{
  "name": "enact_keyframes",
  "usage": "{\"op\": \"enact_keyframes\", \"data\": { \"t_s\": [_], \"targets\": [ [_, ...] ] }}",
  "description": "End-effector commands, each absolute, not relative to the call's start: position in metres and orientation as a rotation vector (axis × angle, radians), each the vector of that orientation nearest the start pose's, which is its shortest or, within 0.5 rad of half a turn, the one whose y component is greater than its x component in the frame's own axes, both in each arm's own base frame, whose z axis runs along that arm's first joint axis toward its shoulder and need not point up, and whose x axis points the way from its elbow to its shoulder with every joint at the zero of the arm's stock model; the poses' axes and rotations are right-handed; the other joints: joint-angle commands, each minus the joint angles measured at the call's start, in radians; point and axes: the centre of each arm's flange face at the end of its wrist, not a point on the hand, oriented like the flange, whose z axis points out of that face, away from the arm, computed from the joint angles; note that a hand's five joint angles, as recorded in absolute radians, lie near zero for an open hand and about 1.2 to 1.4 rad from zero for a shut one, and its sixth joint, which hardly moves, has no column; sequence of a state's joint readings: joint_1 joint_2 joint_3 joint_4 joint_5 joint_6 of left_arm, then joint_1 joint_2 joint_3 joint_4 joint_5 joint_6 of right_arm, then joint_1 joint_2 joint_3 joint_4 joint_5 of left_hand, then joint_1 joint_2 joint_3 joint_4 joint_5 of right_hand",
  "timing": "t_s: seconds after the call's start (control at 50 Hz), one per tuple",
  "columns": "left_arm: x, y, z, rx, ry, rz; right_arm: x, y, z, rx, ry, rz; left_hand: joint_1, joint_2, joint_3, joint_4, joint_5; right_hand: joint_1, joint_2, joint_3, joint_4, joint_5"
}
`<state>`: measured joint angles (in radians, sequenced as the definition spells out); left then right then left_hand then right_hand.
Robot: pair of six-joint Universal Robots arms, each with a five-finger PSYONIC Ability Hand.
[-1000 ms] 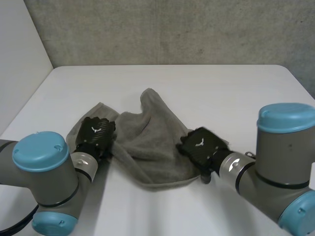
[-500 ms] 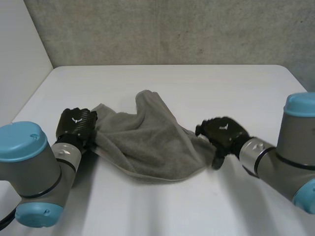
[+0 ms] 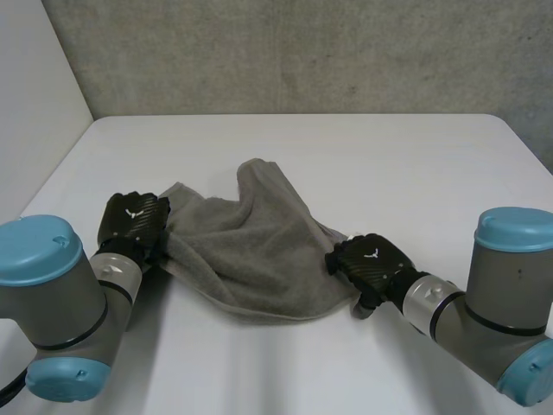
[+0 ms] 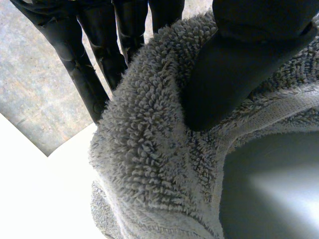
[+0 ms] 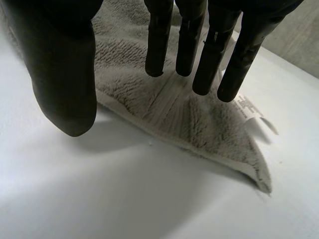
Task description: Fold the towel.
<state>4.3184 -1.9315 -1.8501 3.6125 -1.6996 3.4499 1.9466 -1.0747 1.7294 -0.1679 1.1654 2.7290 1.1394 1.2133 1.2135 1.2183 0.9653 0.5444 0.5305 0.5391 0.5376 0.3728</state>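
A grey towel [image 3: 251,246] lies rumpled on the white table [image 3: 346,156], one flap bunched up toward the far side. My left hand [image 3: 131,220] grips its left corner. In the left wrist view the thumb [image 4: 234,74] pinches the pile of the towel [image 4: 149,164] against the fingers [image 4: 84,64]. My right hand [image 3: 367,259] is down at the towel's right corner. In the right wrist view this hand [image 5: 184,40] has straight fingers and the thumb spread apart. Under them lies the towel corner [image 5: 199,119] with a white label [image 5: 249,107], not held.
A grey wall [image 3: 302,52] runs behind the table's far edge. Bare tabletop lies all around the towel, both in front of it and toward the far edge.
My left hand drew the towel's corner leftward, then held still. My right hand left the towel, swung out right, and has come back over the right corner.
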Motion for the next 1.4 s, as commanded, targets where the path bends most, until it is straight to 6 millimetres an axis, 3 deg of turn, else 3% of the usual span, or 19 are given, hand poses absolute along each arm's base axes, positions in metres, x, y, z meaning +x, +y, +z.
{"op": "enact_keyframes", "data": {
  "t_s": [0.02, 0.88, 0.98, 1.02, 1.14, 1.18, 1.2, 1.24, 1.26, 1.3, 1.34, 1.36, 1.38, 1.4],
  "targets": [
    [-0.238, -0.261, 0.153, 0.692, 2.263, -2.000, 0.280, -0.236, 0.112, -1.214, 2.086, -1.438, 0.257, 0.183, 0.183, 0.178, 0.256, 0.013, 0.027, 0.019, 0.020, 0.010],
    [-0.239, -0.260, 0.152, 0.698, 2.266, -1.997, 0.305, -0.249, 0.116, -1.190, 1.998, -1.643, 0.257, 0.183, 0.183, 0.178, 0.256, 0.251, 0.265, 0.256, 0.258, 0.248],
    [-0.239, -0.260, 0.152, 0.698, 2.266, -1.997, 0.306, -0.250, 0.117, -1.166, 1.999, -1.639, 0.257, 0.183, 0.183, 0.178, 0.256, 0.424, 0.438, 0.430, 0.431, 0.421],
    [-0.239, -0.260, 0.152, 0.698, 2.266, -1.997, 0.307, -0.251, 0.116, -1.146, 2.003, -1.627, 0.257, 0.183, 0.183, 0.178, 0.256, 0.849, 0.863, 0.855, 0.856, 0.846],
    [-0.239, -0.261, 0.152, 0.698, 2.264, -1.998, 0.305, -0.254, 0.117, -1.106, 2.014, -1.621, 0.257, 0.183, 0.183, 0.178, 0.256, 0.852, 0.866, 0.857, 0.859, 0.849],
    [-0.238, -0.260, 0.157, 0.698, 2.255, -2.006, 0.303, -0.258, 0.140, -1.053, 1.979, -1.672, 0.257, 0.183, 0.183, 0.178, 0.256, 0.852, 0.866, 0.857, 0.859, 0.849],
    [-0.238, -0.260, 0.157, 0.698, 2.255, -2.006, 0.303, -0.259, 0.140, -1.053, 1.979, -1.672, 0.257, 0.183, 0.183, 0.178, 0.256, 0.852, 0.866, 0.857, 0.859, 0.849],
    [-0.238, -0.259, 0.165, 0.695, 2.235, -2.030, 0.293, -0.265, 0.192, -0.950, 1.901, -1.796, 0.257, 0.183, 0.183, 0.178, 0.256, 0.852, 0.866, 0.857, 0.859, 0.849],
    [-0.239, -0.256, 0.173, 0.697, 2.219, -2.054, 0.293, -0.265, 0.192, -0.950, 1.901, -1.796, 0.257, 0.183, 0.183, 0.178, 0.256, 0.852, 0.866, 0.857, 0.859, 0.849],
    [-0.240, -0.253, 0.183, 0.703, 2.203, -2.081, 0.277, -0.271, 0.226, -0.871, 1.888, -1.837, 0.257, 0.183, 0.183, 0.178, 0.256, 0.852, 0.866, 0.857, 0.859, 0.849],
    [-0.245, -0.242, 0.209, 0.745, 2.174, -2.155, 0.271, -0.273, 0.237, -0.859, 1.893, -1.832, 0.257, 0.183, 0.183, 0.178, 0.256, 0.852, 0.866, 0.857, 0.859, 0.849],
    [-0.245, -0.241, 0.209, 0.746, 2.174, -2.156, 0.271, -0.273, 0.237, -0.859, 1.893, -1.832, 0.257, 0.183, 0.183, 0.178, 0.256, 0.852, 0.866, 0.857, 0.859, 0.849],
    [-0.248, -0.232, 0.226, 0.778, 2.156, -2.208, 0.265, -0.271, 0.251, -0.860, 1.894, -1.822, 0.257, 0.183, 0.183, 0.178, 0.256, 0.852, 0.866, 0.857, 0.859, 0.849],
    [-0.248, -0.232, 0.226, 0.778, 2.156, -2.208, 0.260, -0.265, 0.270, -0.871, 1.884, -1.814, 0.257, 0.183, 0.183, 0.178, 0.256, 0.852, 0.866, 0.857, 0.859, 0.849]
  ]
}}
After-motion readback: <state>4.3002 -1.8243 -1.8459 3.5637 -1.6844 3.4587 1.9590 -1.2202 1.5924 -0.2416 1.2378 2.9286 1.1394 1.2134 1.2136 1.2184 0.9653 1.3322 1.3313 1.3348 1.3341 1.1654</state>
